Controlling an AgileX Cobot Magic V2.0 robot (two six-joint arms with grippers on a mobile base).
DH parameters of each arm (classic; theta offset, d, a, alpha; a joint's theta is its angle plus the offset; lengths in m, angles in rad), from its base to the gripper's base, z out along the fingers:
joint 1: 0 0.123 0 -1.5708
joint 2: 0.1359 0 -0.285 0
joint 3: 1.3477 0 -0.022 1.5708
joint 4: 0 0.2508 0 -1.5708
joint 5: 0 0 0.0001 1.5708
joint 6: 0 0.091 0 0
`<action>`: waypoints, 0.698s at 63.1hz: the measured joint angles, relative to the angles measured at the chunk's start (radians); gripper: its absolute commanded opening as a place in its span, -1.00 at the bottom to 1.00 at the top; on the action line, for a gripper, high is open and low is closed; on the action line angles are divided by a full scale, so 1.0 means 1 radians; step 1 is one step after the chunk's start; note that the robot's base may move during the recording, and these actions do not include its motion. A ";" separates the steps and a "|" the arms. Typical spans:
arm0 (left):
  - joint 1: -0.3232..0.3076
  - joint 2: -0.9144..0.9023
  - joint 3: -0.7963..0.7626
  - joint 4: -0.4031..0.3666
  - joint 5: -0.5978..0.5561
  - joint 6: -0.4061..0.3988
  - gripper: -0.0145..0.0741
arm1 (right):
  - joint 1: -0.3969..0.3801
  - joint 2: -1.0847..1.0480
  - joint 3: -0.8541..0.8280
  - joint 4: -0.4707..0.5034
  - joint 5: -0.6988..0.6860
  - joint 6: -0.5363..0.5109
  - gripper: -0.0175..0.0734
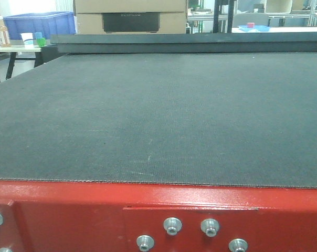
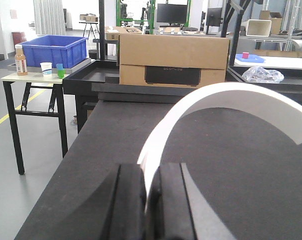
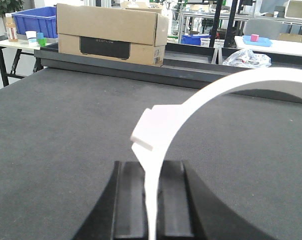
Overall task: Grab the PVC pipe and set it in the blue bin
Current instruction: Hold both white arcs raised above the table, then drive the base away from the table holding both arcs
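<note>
A flat white strip (image 2: 216, 95) is pinched between the left gripper's (image 2: 151, 172) closed fingers (image 2: 130, 200), arcing toward 2 o'clock. The right gripper (image 3: 152, 167) is likewise clamped on a white arc (image 3: 231, 85).

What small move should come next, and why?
Probably swing the left gripper leftward toward the blue bin. Its jaws look shut on a white curved strip, seemingly part of the gripper, and the bin stands on a side table beyond the left edge of the mat. The right gripper clamps a similar strip.
</note>
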 measured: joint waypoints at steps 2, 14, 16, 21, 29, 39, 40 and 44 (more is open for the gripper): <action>0.000 0.000 0.000 0.000 0.000 0.000 -0.92 | 0.000 0.000 0.000 0.000 0.000 0.000 -0.96; 0.000 0.000 0.000 0.000 0.000 0.000 -0.92 | 0.000 0.000 0.000 0.000 0.000 0.000 -0.96; 0.000 0.000 0.000 0.000 0.000 0.000 -0.92 | 0.000 0.000 0.000 0.000 0.000 0.000 -0.96; 0.000 0.000 0.000 0.000 0.000 0.000 -0.92 | 0.000 0.000 0.000 0.000 0.000 0.000 -0.96; 0.000 0.000 0.000 0.000 0.000 0.000 -0.92 | 0.000 0.000 0.000 0.000 0.000 0.000 -0.96; 0.000 0.000 0.000 0.000 0.000 0.000 -0.92 | 0.000 0.000 0.000 0.000 0.000 0.000 -0.96; 0.000 0.000 0.000 0.000 0.000 0.000 -0.92 | 0.000 0.000 0.000 0.000 0.000 0.000 -0.96; 0.000 0.000 0.000 0.000 0.000 0.000 -0.92 | 0.000 0.000 0.000 0.000 0.000 0.000 -0.96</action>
